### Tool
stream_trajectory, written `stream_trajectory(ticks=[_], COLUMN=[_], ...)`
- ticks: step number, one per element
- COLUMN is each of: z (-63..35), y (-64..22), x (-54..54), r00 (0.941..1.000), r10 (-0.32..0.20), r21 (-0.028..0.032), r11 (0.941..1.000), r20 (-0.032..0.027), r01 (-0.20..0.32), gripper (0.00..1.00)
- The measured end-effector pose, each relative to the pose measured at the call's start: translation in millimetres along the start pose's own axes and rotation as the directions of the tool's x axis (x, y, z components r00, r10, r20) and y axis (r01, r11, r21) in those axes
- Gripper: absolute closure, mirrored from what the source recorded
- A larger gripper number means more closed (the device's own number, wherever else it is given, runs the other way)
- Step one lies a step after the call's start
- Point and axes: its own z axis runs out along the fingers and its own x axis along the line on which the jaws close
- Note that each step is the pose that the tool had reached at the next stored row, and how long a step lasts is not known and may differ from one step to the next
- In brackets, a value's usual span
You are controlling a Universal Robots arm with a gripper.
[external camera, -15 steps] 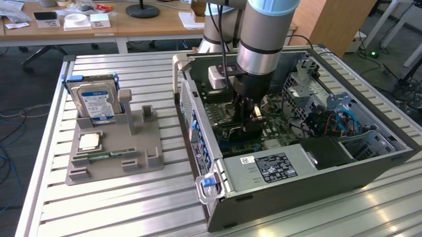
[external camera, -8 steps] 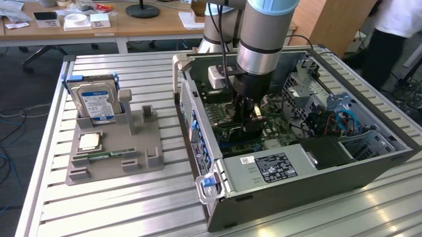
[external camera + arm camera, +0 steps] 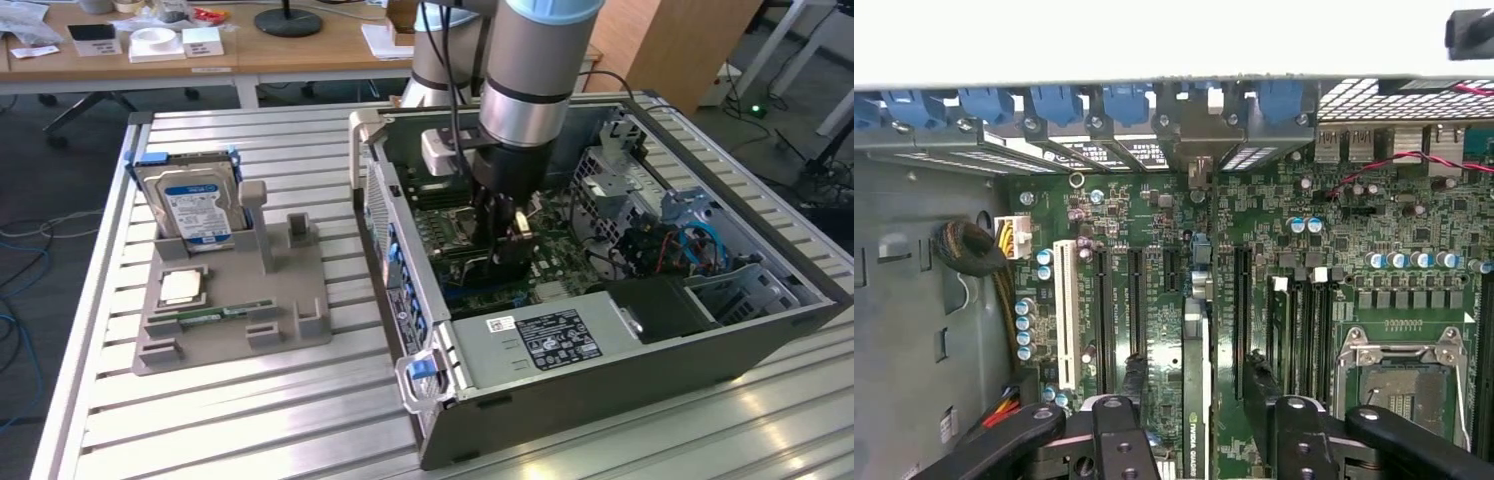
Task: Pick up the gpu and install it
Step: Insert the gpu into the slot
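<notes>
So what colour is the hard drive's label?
Blue and white on the hard drive, clearest in the exterior view.

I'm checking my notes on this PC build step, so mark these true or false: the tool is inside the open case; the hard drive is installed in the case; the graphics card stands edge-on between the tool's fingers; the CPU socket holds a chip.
1. The tool is inside the open grey computer case: true.
2. The silver hard drive with blue-white label is installed: false, it stands in the grey holder outside the case.
3. The thin green graphics card stands edge-on between the fingers, above the green motherboard: true.
4. The metal CPU socket holds a chip: false, it looks empty.
</notes>
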Motion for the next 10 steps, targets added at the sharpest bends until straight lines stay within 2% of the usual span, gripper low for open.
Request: stream_trajectory(ticks=[5, 10], z=[-9.5, -24.4], y=[-0.3, -0.8], x=[0.3, 0.6], r00=[1.0000, 1.0000], r10=[0.000, 0.000], r21=[0.0001, 0.0001], r11=[1.0000, 1.0000], r20=[0.0000, 0.0000], r01=[0.000, 0.000], gripper=[0.49, 0.49])
